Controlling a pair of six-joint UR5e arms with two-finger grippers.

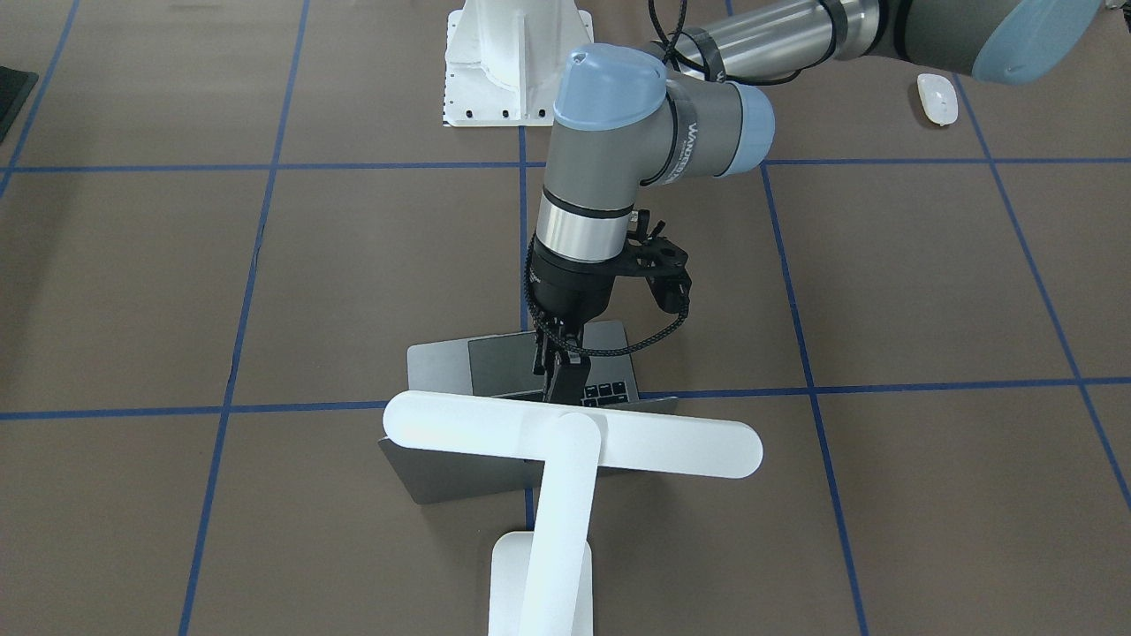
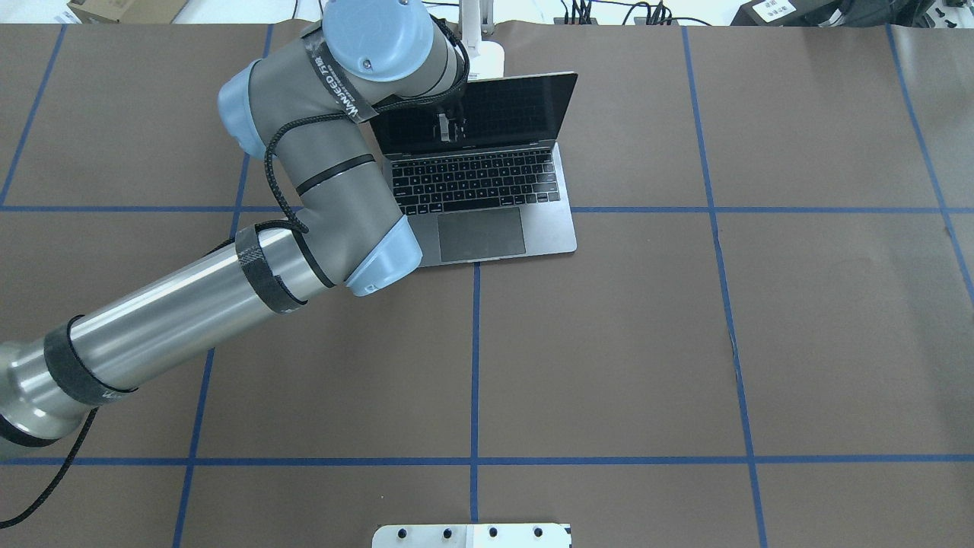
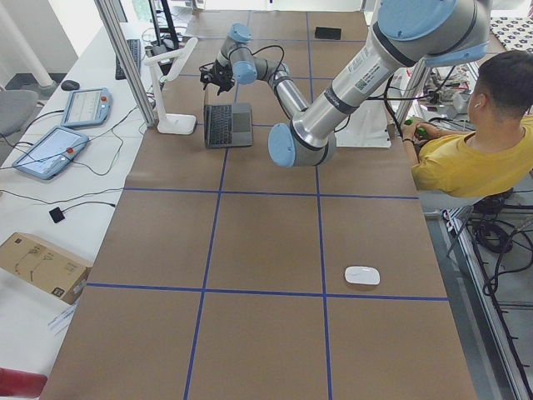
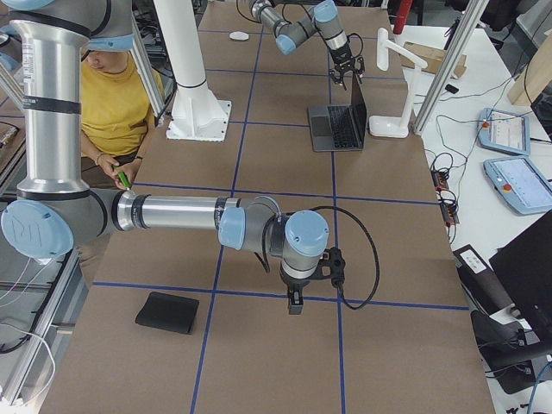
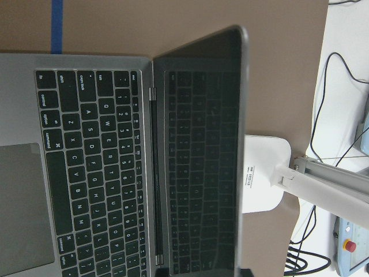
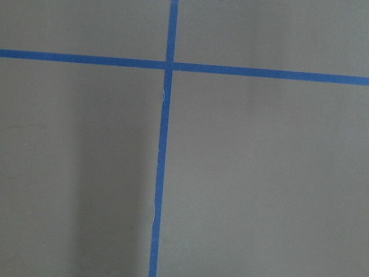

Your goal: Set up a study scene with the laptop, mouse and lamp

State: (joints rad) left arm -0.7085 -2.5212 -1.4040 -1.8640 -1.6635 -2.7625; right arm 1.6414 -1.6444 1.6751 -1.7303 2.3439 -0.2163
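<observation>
1. We find the laptop (image 2: 548, 228) open on the table (image 2: 685, 342). In the overhead view it sits at 12 o'clock of the table's centre, with the keyboard toward the robot and the lid raised. We judge this item placed.
2. The lamp (image 1: 574, 446) stands at 12 o'clock of the laptop in that same view, its base just behind the lid. We judge it placed as well.
3. The mouse (image 1: 937, 97) lies well apart, at 2 o'clock of the laptop in the front-facing view. We judge that bringing it beside the laptop is the step left.
4. The left gripper (image 1: 559, 375) hangs at the lid's top edge with its fingers half open and still opening. They are letting go of the lid.
5. The right gripper (image 4: 295, 304) hovers over the table, well apart from all three items. We cannot tell its finger state.
</observation>
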